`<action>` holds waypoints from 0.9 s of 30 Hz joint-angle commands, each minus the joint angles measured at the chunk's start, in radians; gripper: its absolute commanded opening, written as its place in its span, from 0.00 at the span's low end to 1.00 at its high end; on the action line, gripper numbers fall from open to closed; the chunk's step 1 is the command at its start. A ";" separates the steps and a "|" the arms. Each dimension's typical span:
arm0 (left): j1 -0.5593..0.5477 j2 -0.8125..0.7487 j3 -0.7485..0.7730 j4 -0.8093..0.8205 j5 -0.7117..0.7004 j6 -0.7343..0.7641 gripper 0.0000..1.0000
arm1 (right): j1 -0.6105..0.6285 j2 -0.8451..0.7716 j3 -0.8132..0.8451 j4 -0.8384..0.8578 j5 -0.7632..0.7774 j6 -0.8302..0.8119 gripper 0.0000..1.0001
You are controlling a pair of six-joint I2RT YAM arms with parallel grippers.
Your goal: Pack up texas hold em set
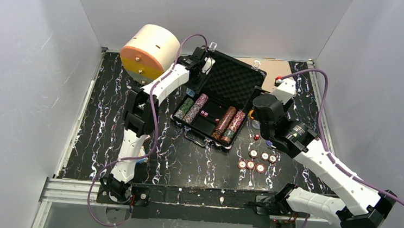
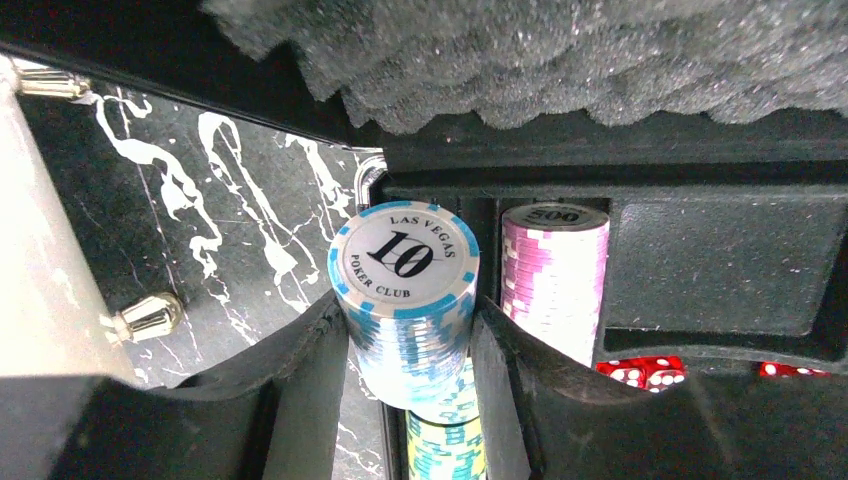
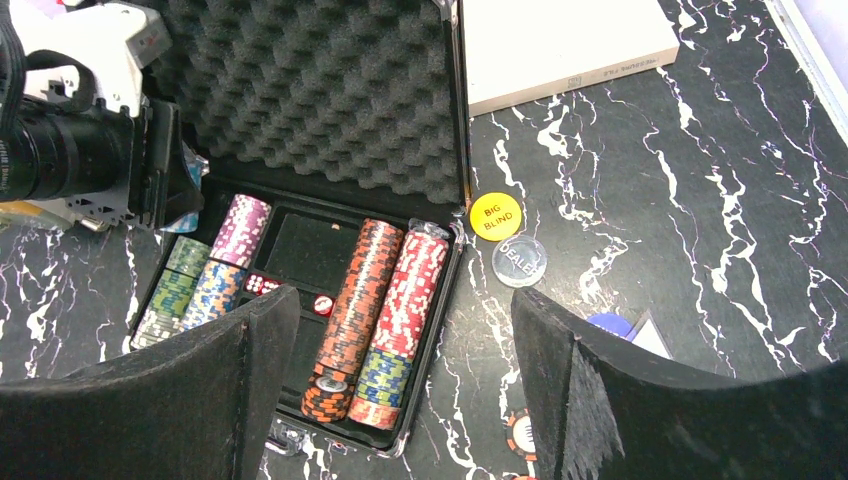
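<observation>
Since the left gripper (image 2: 408, 365) held a stack of blue chips (image 2: 405, 300) upright at the left edge of the open briefcase (image 1: 234, 81), a tilted release risked spilling them onto the bench (image 1: 185, 159), while the right gripper (image 3: 400, 320) hung wide and empty, with loose chips (image 1: 256, 161) outside the case.

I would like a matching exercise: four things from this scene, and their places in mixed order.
1 blue chip stack
2 red dice
3 yellow button
4 tan board

A inside the case
B behind the case's lid
C between the fingers of the left gripper
D just right of the case

Pairs: 1-C, 2-A, 3-D, 4-B.
</observation>
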 commanded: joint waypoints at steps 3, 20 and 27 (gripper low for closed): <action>-0.014 0.015 0.011 -0.063 0.023 0.024 0.00 | -0.004 -0.005 0.026 0.028 0.010 -0.009 0.86; -0.033 0.053 0.011 -0.138 -0.013 0.010 0.12 | -0.004 -0.007 0.027 0.016 0.003 -0.006 0.86; -0.033 -0.001 -0.012 -0.089 -0.033 -0.011 0.35 | -0.005 -0.006 0.028 0.014 -0.003 -0.002 0.86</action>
